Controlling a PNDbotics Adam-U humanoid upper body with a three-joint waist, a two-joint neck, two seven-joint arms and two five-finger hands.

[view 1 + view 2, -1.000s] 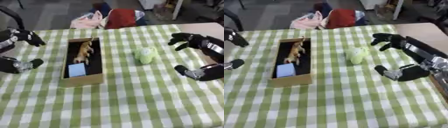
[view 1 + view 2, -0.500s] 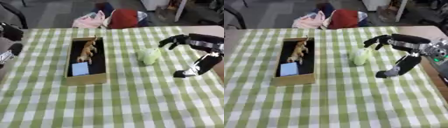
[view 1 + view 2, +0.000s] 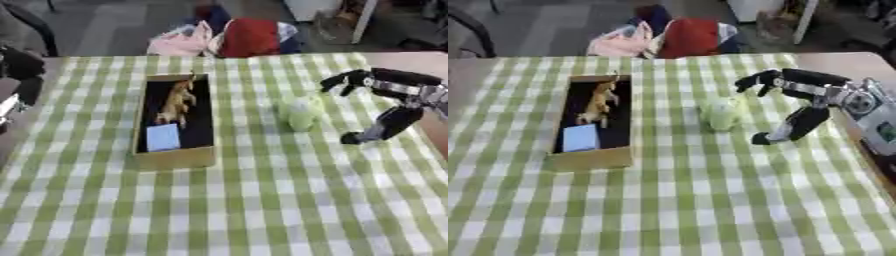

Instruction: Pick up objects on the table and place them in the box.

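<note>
I find the box [image 3: 175,120] standing left of centre on the checked table [image 3: 262,210], long side running near to far. Two items already lie inside it: a tan animal figure [image 3: 178,100] in the far half and a light blue flat block [image 3: 163,137] in the near half. I count those as placed.

One item is left on the cloth as far as I can see: a pale green soft-looking object [image 3: 722,114], right of the box and well apart from it, about level with the box's middle. I cannot make out what it is beyond colour and rounded shape.

My right hand [image 3: 798,100] is just to the right of the green object, not touching it. Its fingers [image 3: 754,81] reach out on the far side and the thumb [image 3: 785,129] hangs down on the near side, spread wide with nothing between them. I judge this an approach to a grasp, not a grasp.

My left hand [image 3: 19,67] shows at the left edge, beyond the table's side, idle. I cannot tell how its fingers are set.

My assessment: two items in, one outstanding. Remaining work is to close on the green object, lift it, carry it left, and release it in the box.
</note>
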